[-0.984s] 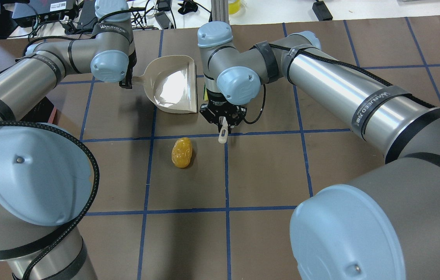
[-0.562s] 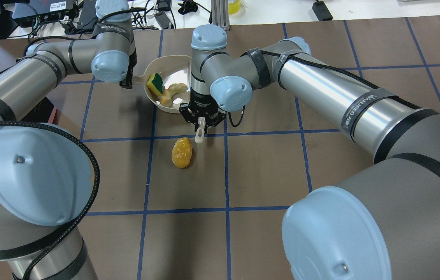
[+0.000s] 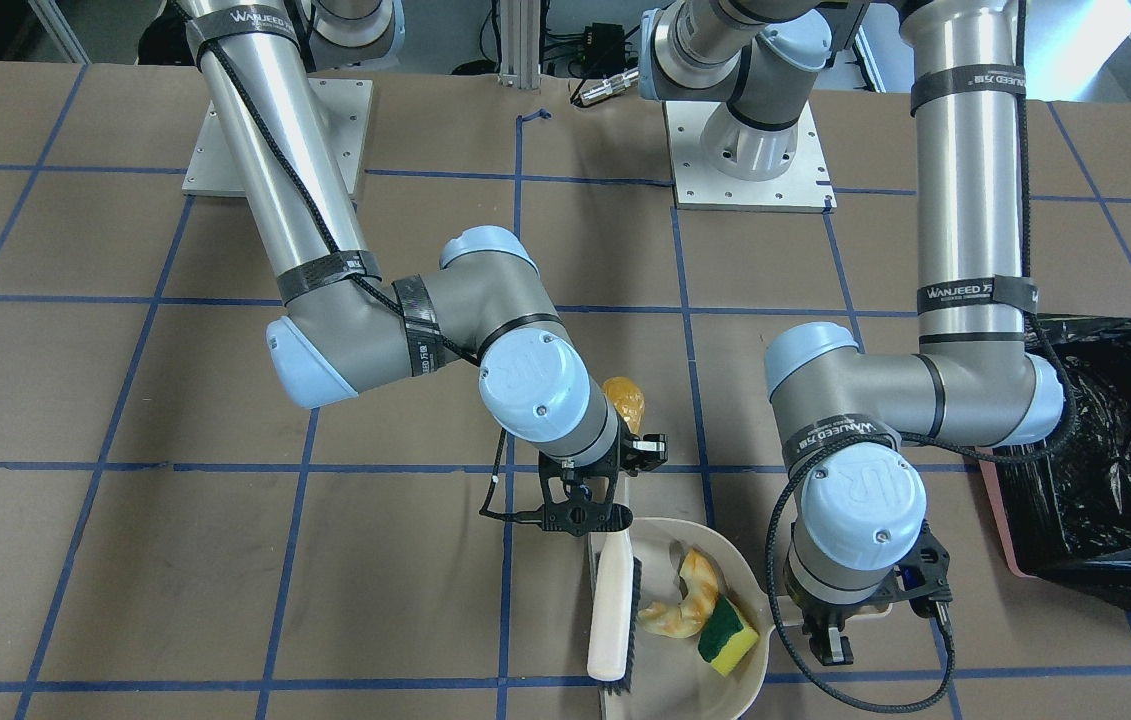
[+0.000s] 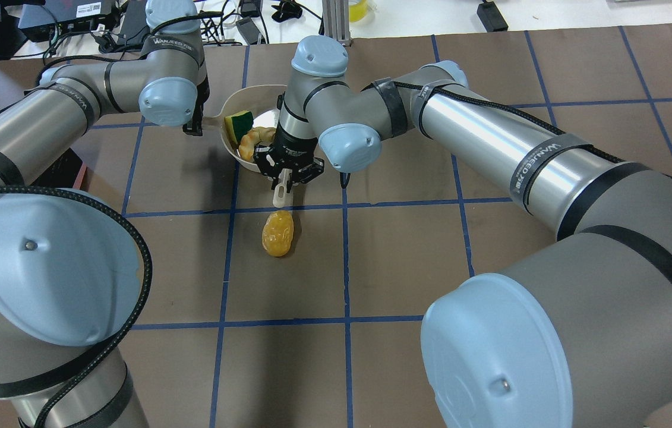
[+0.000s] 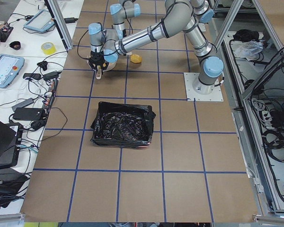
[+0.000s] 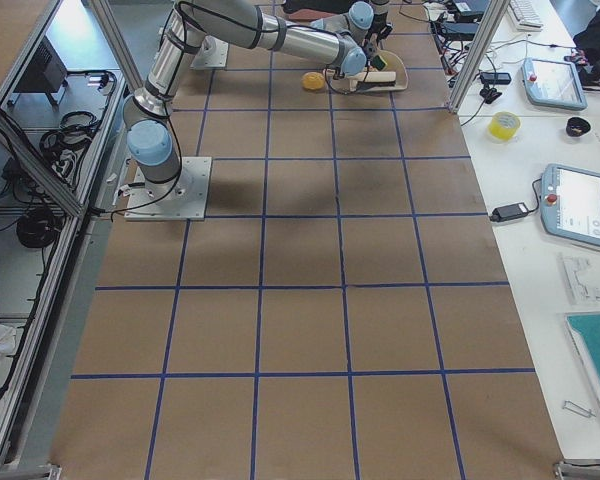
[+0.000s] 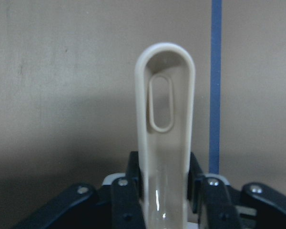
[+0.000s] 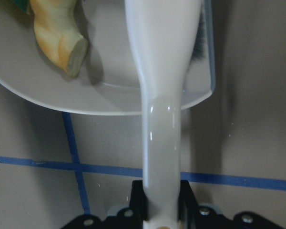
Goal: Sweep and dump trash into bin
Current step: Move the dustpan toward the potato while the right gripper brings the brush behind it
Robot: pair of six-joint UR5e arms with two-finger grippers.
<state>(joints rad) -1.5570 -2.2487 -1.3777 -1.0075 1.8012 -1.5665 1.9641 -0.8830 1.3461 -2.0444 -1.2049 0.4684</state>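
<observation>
The beige dustpan (image 3: 747, 585) lies on the table, and my left gripper (image 3: 825, 640) is shut on its handle (image 7: 166, 119). My right gripper (image 3: 590, 500) is shut on the beige brush (image 3: 613, 600), whose bristles stand inside the pan's mouth. The tan bread piece (image 3: 685, 602) and the yellow-and-green sponge (image 3: 727, 632) lie in the pan, also seen from overhead: bread (image 4: 251, 139), sponge (image 4: 239, 123). The golden potato lump (image 4: 278, 233) lies on the table outside the pan, just behind the right gripper (image 4: 286, 172). The bin (image 3: 1115, 460), pink with a black bag, stands beside the left arm.
The table is brown paper with blue tape lines. The bin also shows in the exterior left view (image 5: 123, 125), well apart from the pan. Both arm bases (image 3: 750, 150) are bolted at the robot's side. Cables and devices lie beyond the table's far edge.
My right gripper has swept the brush leftward into the dustpan's mouth. The sponge and bread now lie in the pan, pushed toward its back. The potato has not moved.
</observation>
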